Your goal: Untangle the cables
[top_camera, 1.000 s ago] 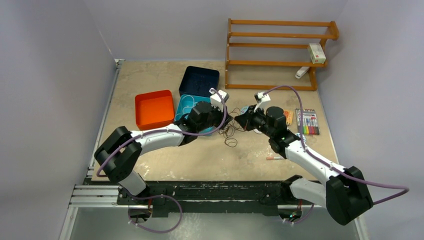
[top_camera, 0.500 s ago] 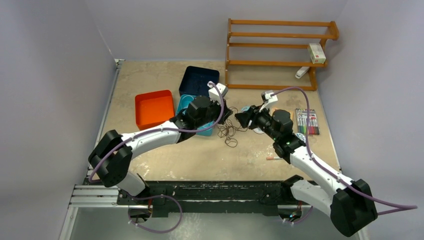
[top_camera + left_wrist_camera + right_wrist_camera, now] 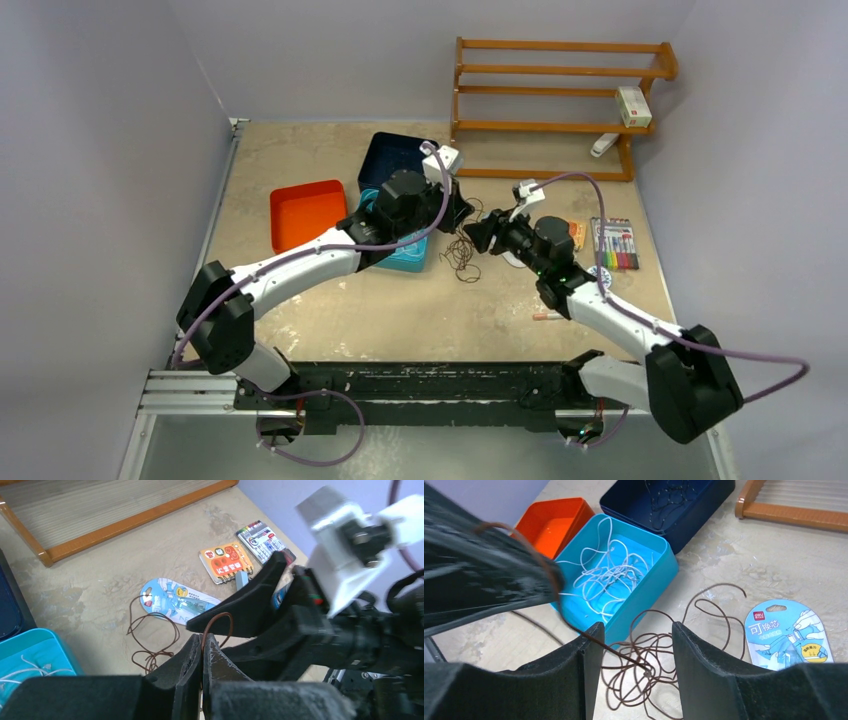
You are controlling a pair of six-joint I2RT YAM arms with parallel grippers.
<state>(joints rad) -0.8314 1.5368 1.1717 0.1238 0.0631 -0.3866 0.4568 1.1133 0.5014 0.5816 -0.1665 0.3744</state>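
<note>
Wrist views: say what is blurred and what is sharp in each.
Left wrist view: left fingers soft close up, brown cable they pinch sharp. Right wrist view: those fingers smeared upper left; white cables in the teal box crisp.

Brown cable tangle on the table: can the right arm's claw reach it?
Probably yes. The right gripper is open, facing the brown cable tangle with nothing between; the left gripper only pinches one strand.

The brown cables [image 3: 649,672] were tangled in loose loops on the table [image 3: 724,560]; one strand was drawn up taut. White cables [image 3: 599,575] were coiled in the teal box [image 3: 644,600]; dark cables [image 3: 669,497] were laid in the navy box [image 3: 704,515].
</note>
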